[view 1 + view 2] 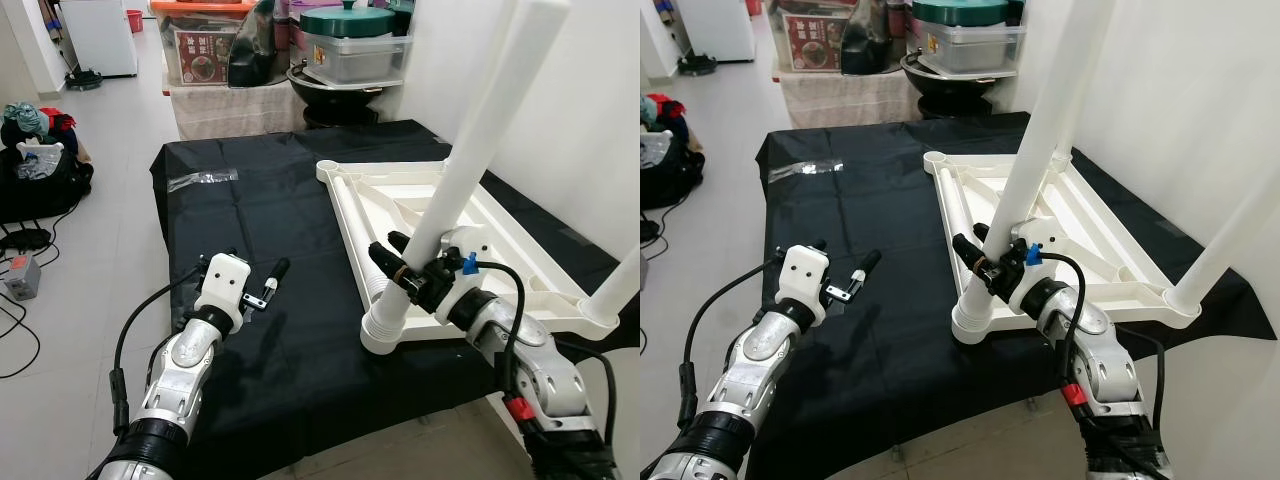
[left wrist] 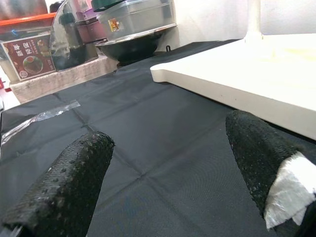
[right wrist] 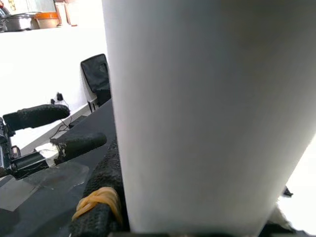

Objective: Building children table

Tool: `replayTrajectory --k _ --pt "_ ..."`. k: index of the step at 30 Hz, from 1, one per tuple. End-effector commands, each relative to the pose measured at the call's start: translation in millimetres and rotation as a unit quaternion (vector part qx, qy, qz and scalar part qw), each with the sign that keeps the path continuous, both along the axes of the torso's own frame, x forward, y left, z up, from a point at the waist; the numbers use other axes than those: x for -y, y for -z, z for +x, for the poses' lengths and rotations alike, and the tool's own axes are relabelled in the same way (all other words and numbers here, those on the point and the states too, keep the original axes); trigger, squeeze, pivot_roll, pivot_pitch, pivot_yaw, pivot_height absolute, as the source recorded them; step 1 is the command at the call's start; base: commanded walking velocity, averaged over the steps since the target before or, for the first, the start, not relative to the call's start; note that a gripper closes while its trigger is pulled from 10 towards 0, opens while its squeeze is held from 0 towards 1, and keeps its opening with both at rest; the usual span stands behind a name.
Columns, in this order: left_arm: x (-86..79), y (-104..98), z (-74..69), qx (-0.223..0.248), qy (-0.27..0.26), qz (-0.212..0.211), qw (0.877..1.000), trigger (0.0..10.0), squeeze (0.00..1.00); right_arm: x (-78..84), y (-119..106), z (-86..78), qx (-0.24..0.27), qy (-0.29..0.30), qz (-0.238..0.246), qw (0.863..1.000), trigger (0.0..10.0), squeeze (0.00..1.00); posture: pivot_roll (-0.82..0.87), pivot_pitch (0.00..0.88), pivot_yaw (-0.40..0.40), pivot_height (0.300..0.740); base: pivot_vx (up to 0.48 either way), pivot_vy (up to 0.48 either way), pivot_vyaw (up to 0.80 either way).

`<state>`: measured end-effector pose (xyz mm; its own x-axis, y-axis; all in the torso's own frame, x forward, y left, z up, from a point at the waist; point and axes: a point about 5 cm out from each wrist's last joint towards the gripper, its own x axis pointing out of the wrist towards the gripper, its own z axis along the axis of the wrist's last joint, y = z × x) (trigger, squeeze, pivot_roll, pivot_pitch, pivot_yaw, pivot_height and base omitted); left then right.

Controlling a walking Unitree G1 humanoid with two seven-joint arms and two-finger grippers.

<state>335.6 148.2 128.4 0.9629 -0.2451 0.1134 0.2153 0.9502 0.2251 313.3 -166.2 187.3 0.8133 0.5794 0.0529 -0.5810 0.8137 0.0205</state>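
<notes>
White leg: upright in tabletop corner.
Right gripper: arm reaching forward — fingers clamped around leg.
Left gripper: hovering over black cloth — fingers wide apart.

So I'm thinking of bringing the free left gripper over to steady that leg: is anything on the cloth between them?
Nothing visible: only bare black cloth lies between the open left gripper and the table leg.
</notes>
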Motion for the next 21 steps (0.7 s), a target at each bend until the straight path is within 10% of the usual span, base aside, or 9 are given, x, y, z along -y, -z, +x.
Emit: replayTrajectory --k 1,5,6,13,21 --pt "0.1 4.9 -1.7 -0.008 -0.002 -0.003 1.0 10.0 0.0 -3.8 7.2 1.6 -0.026 -0.015 -0.03 0.999 10.0 0.0 0.02 0.0 -0.082 0.74 0.0 0.0 0.0" --pt "0.0 4.9 -1.5 -0.008 -0.001 -0.003 1.0 10.0 0.0 -5.1 8.2 2.0 -0.027 -0.01 -0.023 0.999 9.0 0.0 0.02 0.0 -0.08 0.74 0.0 0.0 0.0" --pt "0.0 4.9 -1.3 -0.008 -0.001 -0.002 1.0 10.0 0.0 -4.5 6.2 3.1 -0.02 -0.004 -0.016 1.0 0.0 0.0 0.02 0.0 -0.079 0.74 0.0 0.0 0.0" --pt "-0.4 4.6 -1.2 -0.008 -0.001 -0.001 1.0 10.0 0.0 -0.7 -15.5 7.3 0.017 0.011 -0.003 1.0 0.0 0.0 0.02 0.0 -0.076 0.74 0.0 0.0 0.0" --pt "-1.1 4.0 -0.8 -0.007 0.0 0.0 1.0 10.0 0.0 17.1 -108.8 9.7 0.17 0.028 -0.012 0.985 0.0 0.0 0.02 0.0 -0.072 0.74 0.0 0.0 0.0"
